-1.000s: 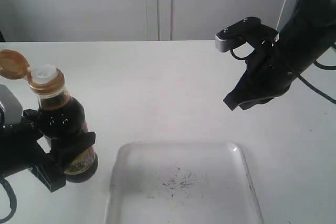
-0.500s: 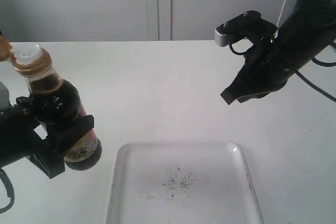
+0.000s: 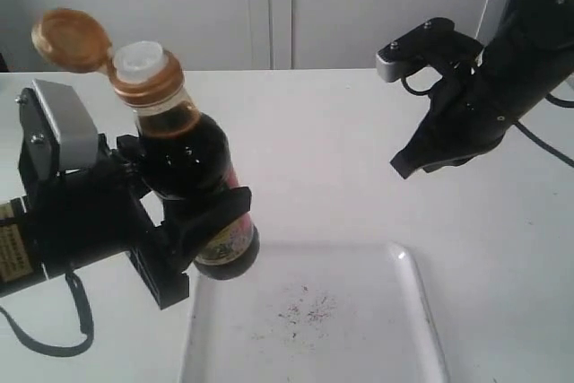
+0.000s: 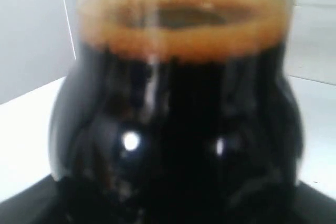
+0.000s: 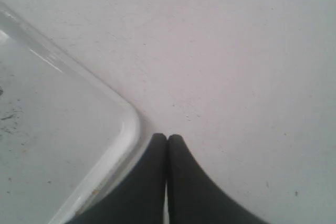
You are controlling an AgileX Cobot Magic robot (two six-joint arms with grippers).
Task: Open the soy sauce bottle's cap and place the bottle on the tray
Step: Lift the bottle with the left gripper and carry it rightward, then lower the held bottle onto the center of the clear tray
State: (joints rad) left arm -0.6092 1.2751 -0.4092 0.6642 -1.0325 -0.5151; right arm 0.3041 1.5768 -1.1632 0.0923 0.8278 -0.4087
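Observation:
The soy sauce bottle (image 3: 193,168) hangs in the air, tilted slightly, with my left gripper (image 3: 193,221) shut on its lower body. Its base hovers over the far-left corner of the clear tray (image 3: 408,289). The golden-orange cap (image 3: 72,40) is flipped open on its hinge, baring the white spout (image 3: 142,58). The left wrist view is filled by the dark bottle (image 4: 178,129) and its liquid line. My right gripper (image 3: 399,168) hangs shut and empty above the table, right of the tray; its tips (image 5: 167,139) meet beside the tray's corner (image 5: 128,124).
The white table (image 3: 323,141) runs back to a pale wall. Dark specks (image 3: 305,307) lie in the tray's middle. The right arm's black body (image 3: 502,69) and cables fill the upper right.
My left gripper has lifted the bottle and carried it right, from the table's left edge to over the tray's left corner. The right gripper has barely shifted.

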